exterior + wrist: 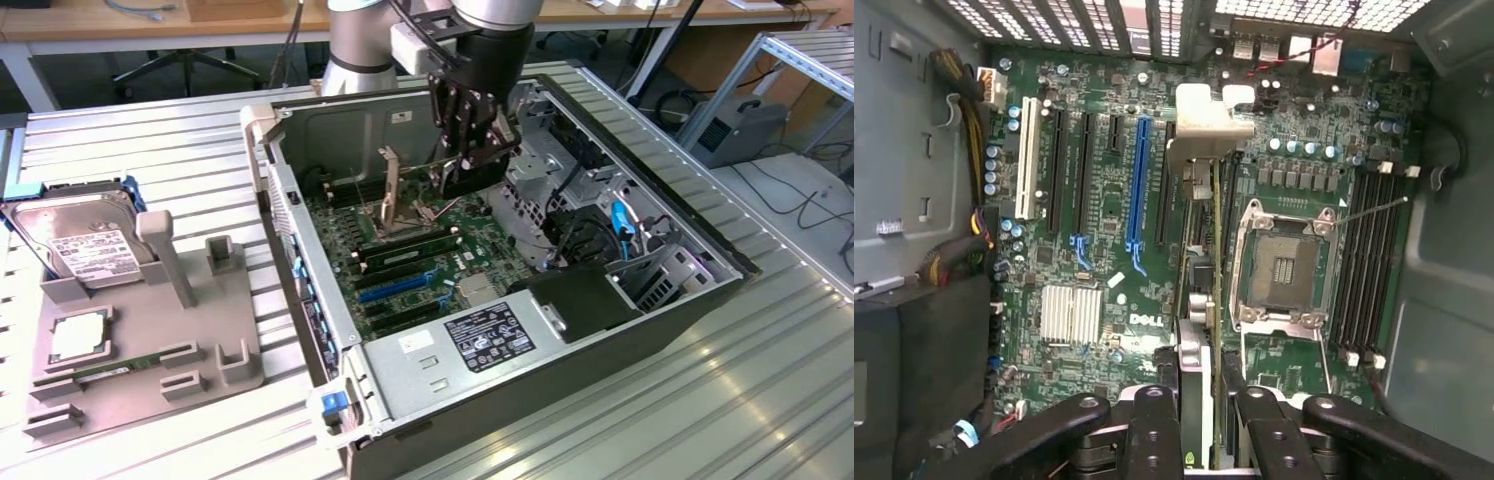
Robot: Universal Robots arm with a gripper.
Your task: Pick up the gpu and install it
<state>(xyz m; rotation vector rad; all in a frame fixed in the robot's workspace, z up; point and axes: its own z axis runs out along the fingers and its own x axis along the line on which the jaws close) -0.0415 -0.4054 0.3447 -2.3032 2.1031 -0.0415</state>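
My gripper [470, 140] reaches down into the open computer case [287, 200] and is shut on the gpu [477, 172], a dark thin card held upright above the motherboard [414, 260]. In the wrist view the gpu [1199, 290] appears edge-on between my fingers [1154, 420], its silvery bracket [1206, 120] towards the case's rear grille. The card hangs between the blue expansion slot [1139, 180] and the empty CPU socket [1282, 265]. I cannot tell whether its lower edge touches a slot.
A grey holder stand [134, 340] on the exterior view's left carries a silver hard drive [83, 245] and a green memory stick [114, 365]. Inside the case, the power supply [487, 335] and drive cage [587, 230] hem in the motherboard. Cables [979, 230] lie along one side.
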